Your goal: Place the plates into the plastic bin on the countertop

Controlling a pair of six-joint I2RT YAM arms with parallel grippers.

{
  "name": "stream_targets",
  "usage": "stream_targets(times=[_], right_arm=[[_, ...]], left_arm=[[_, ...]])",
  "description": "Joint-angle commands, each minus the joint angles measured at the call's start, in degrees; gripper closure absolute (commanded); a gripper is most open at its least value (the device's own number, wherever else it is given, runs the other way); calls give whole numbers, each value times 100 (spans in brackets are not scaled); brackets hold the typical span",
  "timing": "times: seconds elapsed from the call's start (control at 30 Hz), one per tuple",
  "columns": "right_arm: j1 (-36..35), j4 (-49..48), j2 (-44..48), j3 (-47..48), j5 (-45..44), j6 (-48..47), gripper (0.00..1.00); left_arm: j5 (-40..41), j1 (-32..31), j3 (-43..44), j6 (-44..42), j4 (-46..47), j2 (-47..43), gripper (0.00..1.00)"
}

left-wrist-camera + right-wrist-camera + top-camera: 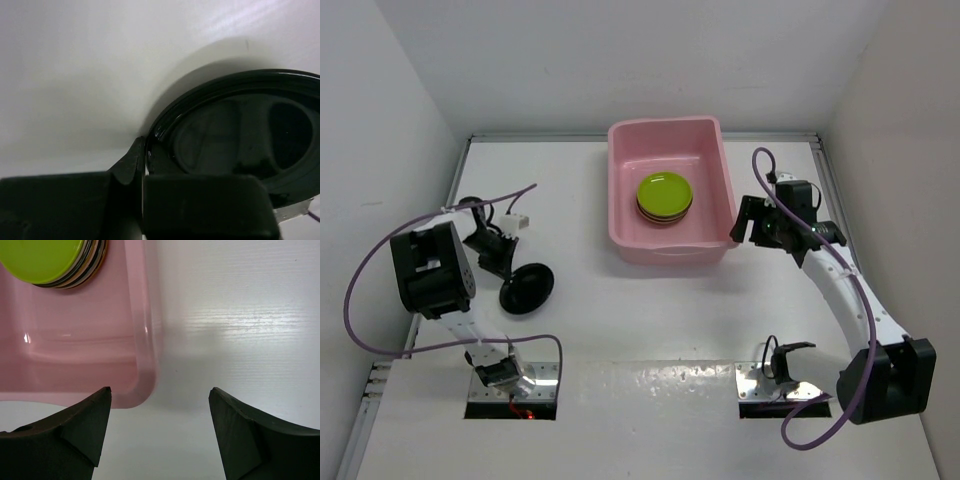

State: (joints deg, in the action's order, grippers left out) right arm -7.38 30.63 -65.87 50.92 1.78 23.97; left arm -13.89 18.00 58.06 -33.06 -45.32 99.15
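Note:
The pink plastic bin (668, 190) stands at the back middle of the white countertop (650, 320). Inside it lies a stack of plates with a lime green plate (665, 192) on top; the stack also shows in the right wrist view (47, 260). My left gripper (508, 272) is shut on the rim of a glossy black plate (527, 288), held at the left of the table; in the left wrist view the black plate (240, 140) fills the lower right. My right gripper (745, 228) is open and empty beside the bin's right near corner (135, 390).
White walls (410, 150) edge the countertop on three sides. Two metal base plates (765, 385) with cables sit at the near edge. Purple cables loop off both arms.

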Motion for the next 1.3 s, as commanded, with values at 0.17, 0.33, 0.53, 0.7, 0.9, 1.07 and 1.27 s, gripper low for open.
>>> stream_targets(times=[0.17, 0.33, 0.53, 0.7, 0.9, 1.07, 1.27], right_arm=[[8, -57, 144, 15, -161, 38, 22], [-1, -145, 144, 24, -161, 126, 22], [-18, -119, 179, 32, -292, 187, 22], [-9, -57, 241, -3, -345, 205, 22], [-9, -40, 258, -11, -433, 214, 22], [-9, -14, 258, 59, -459, 223, 22], [-9, 118, 390, 42, -626, 196, 22]], left_arm=[[-1193, 309, 1477, 809, 296, 78, 100], [-1783, 362, 1998, 1178, 357, 244, 100], [-2197, 362, 2376, 1425, 357, 552, 100], [-2127, 301, 2499, 1408, 357, 605, 100], [-1600, 160, 2253, 1048, 462, 1017, 100], [-1538, 222, 2121, 994, 463, 1615, 93], [-1643, 222, 2008, 942, 463, 1695, 84]])
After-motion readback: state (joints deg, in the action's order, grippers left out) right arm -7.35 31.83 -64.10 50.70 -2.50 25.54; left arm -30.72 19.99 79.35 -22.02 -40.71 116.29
